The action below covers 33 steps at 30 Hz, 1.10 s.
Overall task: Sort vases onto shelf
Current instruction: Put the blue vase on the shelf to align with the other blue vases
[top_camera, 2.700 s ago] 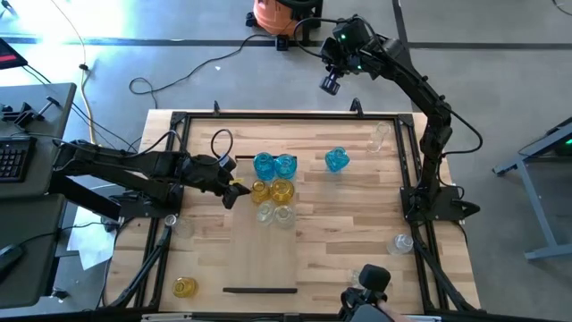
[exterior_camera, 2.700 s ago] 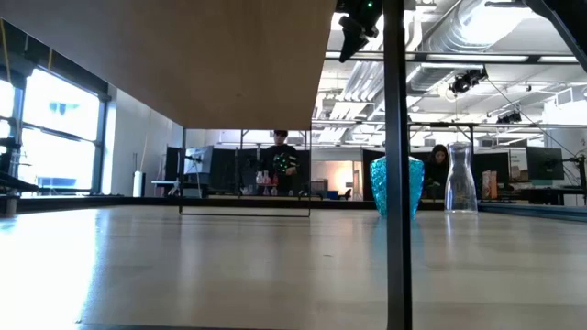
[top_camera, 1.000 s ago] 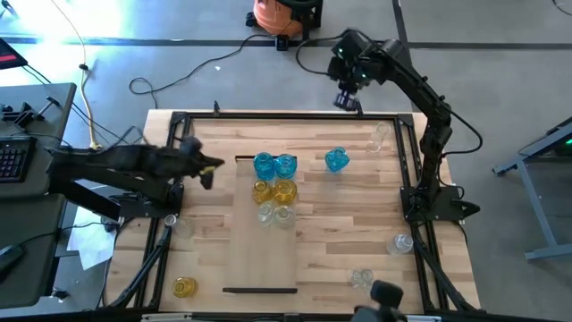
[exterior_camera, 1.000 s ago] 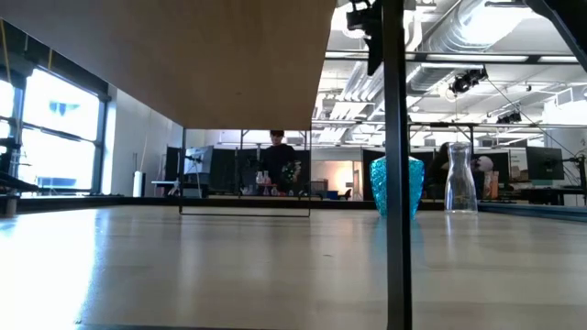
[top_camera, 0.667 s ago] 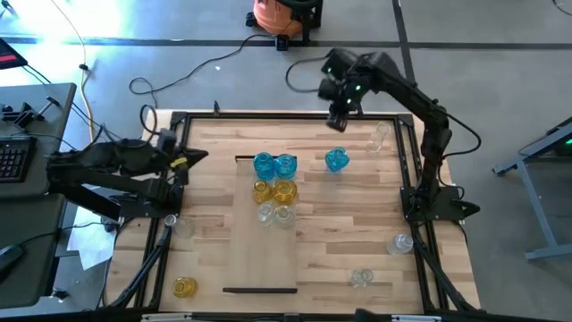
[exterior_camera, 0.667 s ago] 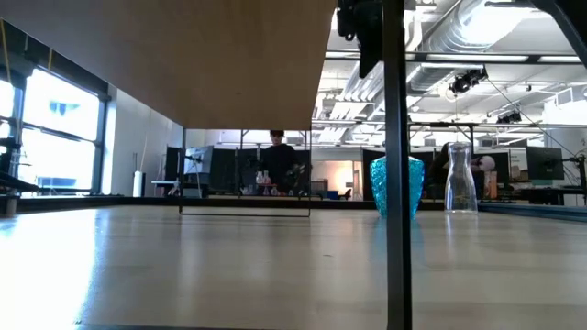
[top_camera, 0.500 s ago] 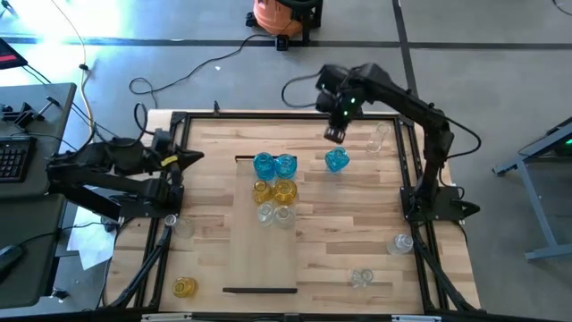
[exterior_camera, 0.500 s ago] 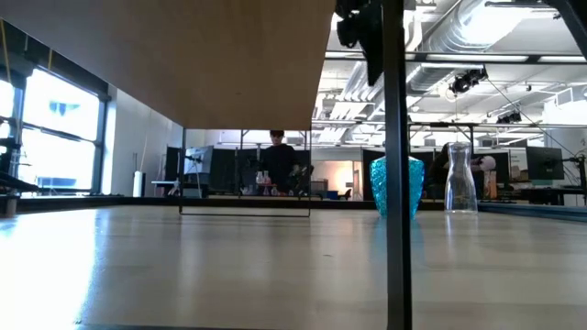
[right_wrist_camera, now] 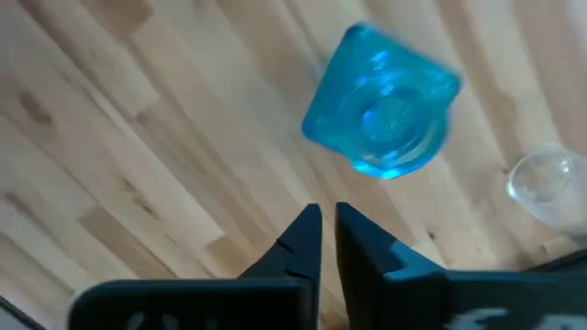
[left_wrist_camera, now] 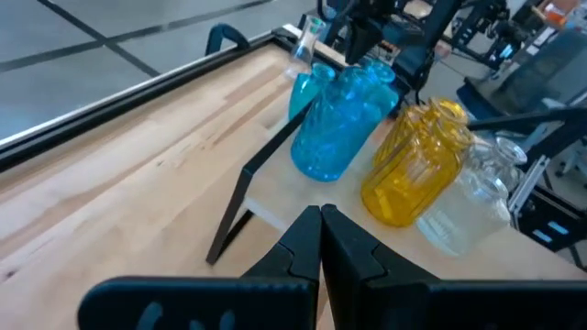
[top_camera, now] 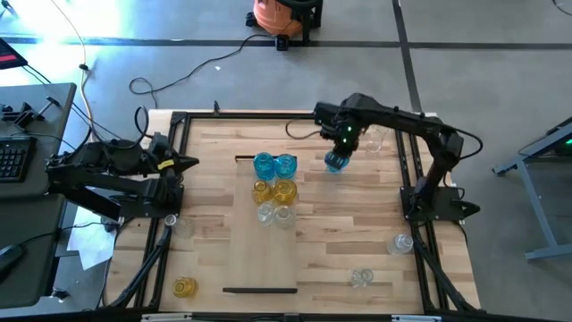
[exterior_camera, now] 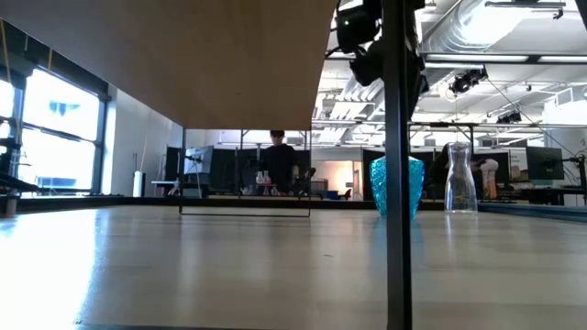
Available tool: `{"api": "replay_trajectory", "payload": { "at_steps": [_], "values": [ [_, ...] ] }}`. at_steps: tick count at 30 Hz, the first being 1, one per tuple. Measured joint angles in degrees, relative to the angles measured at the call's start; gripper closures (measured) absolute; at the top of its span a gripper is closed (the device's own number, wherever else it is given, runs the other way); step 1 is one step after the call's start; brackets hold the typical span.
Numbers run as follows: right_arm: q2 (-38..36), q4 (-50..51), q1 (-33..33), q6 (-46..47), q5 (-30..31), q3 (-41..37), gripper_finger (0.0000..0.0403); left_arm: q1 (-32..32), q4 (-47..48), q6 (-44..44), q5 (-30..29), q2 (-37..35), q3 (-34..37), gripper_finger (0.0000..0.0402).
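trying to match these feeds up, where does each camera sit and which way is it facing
High view: above the table, straight down; both arms, the right gripper over the lone blue vase, the left gripper at the table's left edge.
Low view: table-top height, level across to the room; the blue vase and a dark arm above it.
Left wrist view: past its shut fingers toward vases on the shelf.
Right wrist view: down past near-shut fingers onto the blue vase.
Shared: all four show that blue vase.

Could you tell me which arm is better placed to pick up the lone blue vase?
The right: its gripper hangs directly above the blue vase, while the left gripper waits by the table's left edge.
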State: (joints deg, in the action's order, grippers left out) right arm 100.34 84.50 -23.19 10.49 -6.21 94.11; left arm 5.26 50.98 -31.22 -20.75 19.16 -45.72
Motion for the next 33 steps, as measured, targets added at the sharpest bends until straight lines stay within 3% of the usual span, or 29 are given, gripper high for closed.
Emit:
{"api": "replay_trajectory", "payload": {
  "at_steps": [8,20,27,33],
  "values": [
    [-0.8,-2.8,3.8,-0.6,3.4,-0.7,0.0309,0.0,2.3,0.0,2.2,0.0,0.0,0.0401],
    [-0.8,-7.5,2.4,-8.8,3.1,-0.5,0.0178,0.0,2.4,-0.1,3.5,0.0,0.0,0.0401],
    [-0.8,-7.5,-0.2,-13.0,6.1,-0.5,0.0163,0.0,2.4,-0.1,3.6,0.0,0.0,0.0401],
    [-0.9,-8.4,-2.0,-13.8,1.2,-5.3,0.0169,0.0,2.4,-0.1,3.5,0.0,0.0,0.0401]
  ]
}}
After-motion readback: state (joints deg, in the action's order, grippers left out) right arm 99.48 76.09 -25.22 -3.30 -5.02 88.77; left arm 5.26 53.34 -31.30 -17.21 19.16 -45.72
